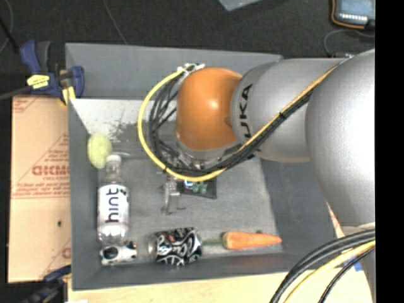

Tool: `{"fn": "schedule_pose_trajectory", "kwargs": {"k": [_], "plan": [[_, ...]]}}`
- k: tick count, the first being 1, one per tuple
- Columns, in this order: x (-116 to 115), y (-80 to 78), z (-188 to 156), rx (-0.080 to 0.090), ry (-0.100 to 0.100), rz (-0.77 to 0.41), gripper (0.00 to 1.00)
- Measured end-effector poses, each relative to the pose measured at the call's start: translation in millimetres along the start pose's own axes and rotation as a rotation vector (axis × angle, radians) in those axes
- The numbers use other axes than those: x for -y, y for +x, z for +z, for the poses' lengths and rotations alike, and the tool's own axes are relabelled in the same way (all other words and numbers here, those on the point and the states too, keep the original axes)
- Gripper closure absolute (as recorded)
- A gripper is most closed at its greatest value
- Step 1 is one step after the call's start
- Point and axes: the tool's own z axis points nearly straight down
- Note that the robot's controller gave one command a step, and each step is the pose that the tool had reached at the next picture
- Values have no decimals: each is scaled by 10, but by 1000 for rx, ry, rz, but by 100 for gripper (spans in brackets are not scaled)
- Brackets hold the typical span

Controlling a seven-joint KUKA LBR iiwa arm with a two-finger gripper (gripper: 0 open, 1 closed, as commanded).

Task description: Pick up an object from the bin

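The gripper (171,199) hangs low over a bare patch near the middle of the grey bin (252,188), under the arm's orange wrist cover (205,109). Whether it is spread or pressed together cannot be told from this angle, and nothing shows in its grasp. The nearest things are a clear water bottle (112,207) lying lengthwise to its left and a crumpled black-and-white can (178,246) just below it by the front wall. A carrot (251,240) lies further right along that wall, a small black-and-white toy (118,252) sits in the front left corner, and a pale green ball (99,151) rests above the bottle's cap. To pick well, the arm would likely do best to centre over one thing, turn the wrist across its narrow width, and descend clear of the wall.
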Motion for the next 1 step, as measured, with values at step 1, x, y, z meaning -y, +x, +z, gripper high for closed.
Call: {"fn": "schedule_pose_trajectory", "kwargs": {"k": [1], "plan": [[5, -17, -47, 8, -1, 3, 0]]}}
